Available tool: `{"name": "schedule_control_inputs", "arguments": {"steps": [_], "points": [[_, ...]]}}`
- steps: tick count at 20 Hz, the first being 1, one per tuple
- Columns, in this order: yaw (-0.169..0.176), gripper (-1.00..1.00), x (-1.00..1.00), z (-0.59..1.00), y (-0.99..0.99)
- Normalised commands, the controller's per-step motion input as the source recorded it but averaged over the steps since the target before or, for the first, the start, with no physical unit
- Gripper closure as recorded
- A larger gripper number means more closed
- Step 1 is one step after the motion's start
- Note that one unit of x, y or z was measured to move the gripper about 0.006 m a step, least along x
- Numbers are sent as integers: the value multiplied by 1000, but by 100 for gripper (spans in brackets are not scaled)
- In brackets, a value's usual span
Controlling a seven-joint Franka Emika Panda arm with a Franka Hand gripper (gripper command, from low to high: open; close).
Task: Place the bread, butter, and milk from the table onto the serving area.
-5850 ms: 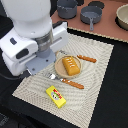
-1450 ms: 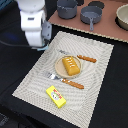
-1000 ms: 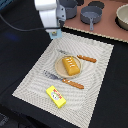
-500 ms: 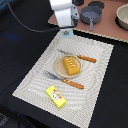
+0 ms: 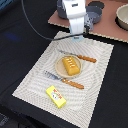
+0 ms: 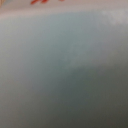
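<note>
While the flat bright-yellow butter box (image 5: 56,96) lies nearest on the beige striped serving area (image 5: 32,80), the golden-orange bread loaf (image 5: 71,65) sits on the round tan plate (image 5: 59,68) between fork (image 5: 51,76) and orange-handled knife (image 5: 86,59). Beyond, the white end effector (image 5: 77,35) hangs at the mat's far edge over the black table (image 5: 20,45); jaw state: partly open. Wrist view: blurred pale grey-blue surface, with red marks on a pale strip at the top edge.

Finely striped, seemingly woven serving area (image 5: 35,80) lies on matt black table (image 5: 20,35).
</note>
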Motion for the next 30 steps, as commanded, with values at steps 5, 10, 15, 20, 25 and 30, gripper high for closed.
{"name": "schedule_control_inputs", "arguments": {"steps": [5, 10, 15, 20, 25, 30], "points": [[0, 100, 145, -238, 62], [0, -100, 23, -117, -46], [1, -100, 103, 244, 168], [26, -100, 43, 802, 209], [67, -100, 44, 1000, 243], [83, -100, 178, 1000, 221]]}}
